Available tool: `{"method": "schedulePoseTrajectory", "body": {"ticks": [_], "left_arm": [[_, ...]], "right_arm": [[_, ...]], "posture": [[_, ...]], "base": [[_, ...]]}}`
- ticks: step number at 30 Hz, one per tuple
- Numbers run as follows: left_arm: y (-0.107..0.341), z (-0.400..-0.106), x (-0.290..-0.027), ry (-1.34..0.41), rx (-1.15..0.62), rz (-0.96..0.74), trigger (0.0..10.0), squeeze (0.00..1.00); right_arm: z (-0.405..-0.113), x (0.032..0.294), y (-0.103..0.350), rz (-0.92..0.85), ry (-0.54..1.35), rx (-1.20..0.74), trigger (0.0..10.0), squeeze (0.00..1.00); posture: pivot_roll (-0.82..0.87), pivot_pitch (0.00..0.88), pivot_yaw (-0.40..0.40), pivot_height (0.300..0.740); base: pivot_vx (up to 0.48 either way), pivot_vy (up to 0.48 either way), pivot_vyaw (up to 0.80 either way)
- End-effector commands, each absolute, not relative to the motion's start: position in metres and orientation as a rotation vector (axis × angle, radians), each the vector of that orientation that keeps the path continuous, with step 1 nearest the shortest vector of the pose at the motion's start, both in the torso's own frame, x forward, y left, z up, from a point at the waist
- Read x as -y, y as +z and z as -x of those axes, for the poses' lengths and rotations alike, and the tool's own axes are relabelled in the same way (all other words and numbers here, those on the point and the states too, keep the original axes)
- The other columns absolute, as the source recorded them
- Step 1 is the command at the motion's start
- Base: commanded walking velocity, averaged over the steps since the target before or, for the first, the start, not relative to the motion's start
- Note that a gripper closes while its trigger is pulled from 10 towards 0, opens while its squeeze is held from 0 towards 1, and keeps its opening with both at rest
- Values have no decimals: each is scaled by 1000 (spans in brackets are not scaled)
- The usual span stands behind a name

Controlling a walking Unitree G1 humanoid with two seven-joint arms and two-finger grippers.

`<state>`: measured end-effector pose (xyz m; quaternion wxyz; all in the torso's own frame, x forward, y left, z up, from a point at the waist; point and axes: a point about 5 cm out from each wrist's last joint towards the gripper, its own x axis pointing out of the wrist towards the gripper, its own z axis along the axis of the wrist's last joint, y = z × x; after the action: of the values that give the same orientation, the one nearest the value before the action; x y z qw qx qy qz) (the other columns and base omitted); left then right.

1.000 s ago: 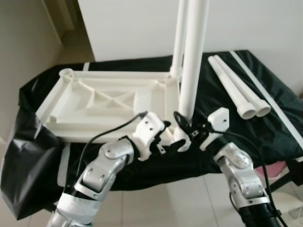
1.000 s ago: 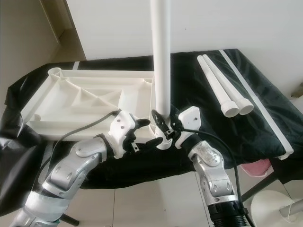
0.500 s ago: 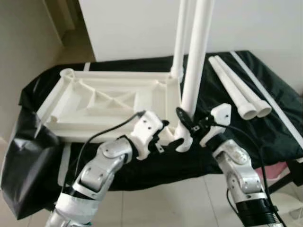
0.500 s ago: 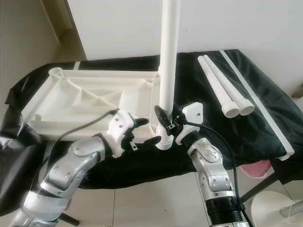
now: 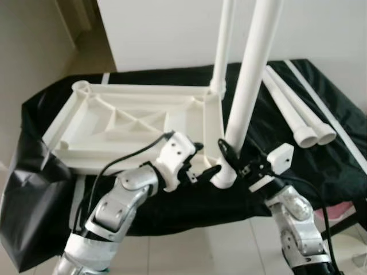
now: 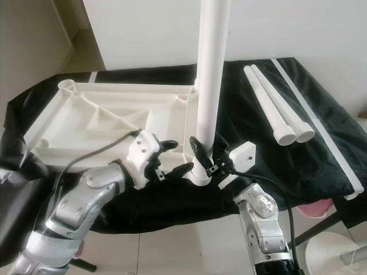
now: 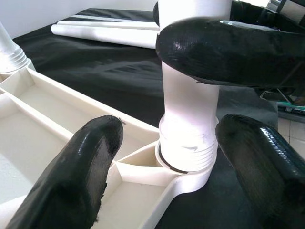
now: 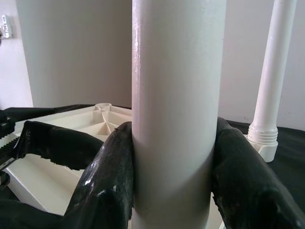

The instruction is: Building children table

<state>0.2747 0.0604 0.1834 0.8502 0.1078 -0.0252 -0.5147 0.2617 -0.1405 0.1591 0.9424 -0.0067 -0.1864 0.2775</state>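
The right gripper (image 6: 202, 154) is clamped on the near leg (image 6: 210, 74), its two black fingers (image 8: 102, 191) pressed against opposite sides of the white tube just above the threaded foot. That foot sits in the near corner socket (image 7: 183, 174) of the upturned tabletop (image 6: 103, 123), with the threads partly visible above the socket rim, so the leg looks entered but not fully seated. The leg leans slightly away from upright in the head views.

The left gripper (image 6: 172, 157) hovers with its fingers spread wide, one on each side of that same socket, touching neither the leg nor the tabletop as far as can be seen.

Behind the socket, at the far corner of the tabletop, a second leg (image 5: 222, 43) stands already fitted. Two spare legs (image 6: 275, 109) lie side by side on the black cloth (image 6: 321, 154), well apart from the socket on the robot's right.

The risk here is cross-threading: turning the leg while tilted could jam the threads. With the tabletop unheld, twisting force could also drag it across the cloth or toward the near edge.
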Motion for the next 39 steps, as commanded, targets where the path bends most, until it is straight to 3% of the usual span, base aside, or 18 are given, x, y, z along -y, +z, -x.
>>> {"method": "schedulePoseTrajectory", "body": {"ticks": [1,19,32,39], "left_arm": [[187,-275,-63,-1086,57,-241,10000,0],[190,-275,-65,-1089,60,-253,10000,0],[192,-276,-66,-1086,60,-263,10000,0],[193,-275,-66,-1085,59,-260,10000,0]], "right_arm": [[-258,144,128,6,556,230,10000,0],[-249,137,120,110,496,337,10000,0],[-255,118,114,52,602,287,10000,0],[-266,130,108,25,540,180,10000,0]], "posture": [[-40,91,32,740],[-42,96,50,740],[-30,99,47,740],[-35,100,46,740]], "base": [[0,0,0],[0,0,0],[0,0,0],[0,0,0]]}}
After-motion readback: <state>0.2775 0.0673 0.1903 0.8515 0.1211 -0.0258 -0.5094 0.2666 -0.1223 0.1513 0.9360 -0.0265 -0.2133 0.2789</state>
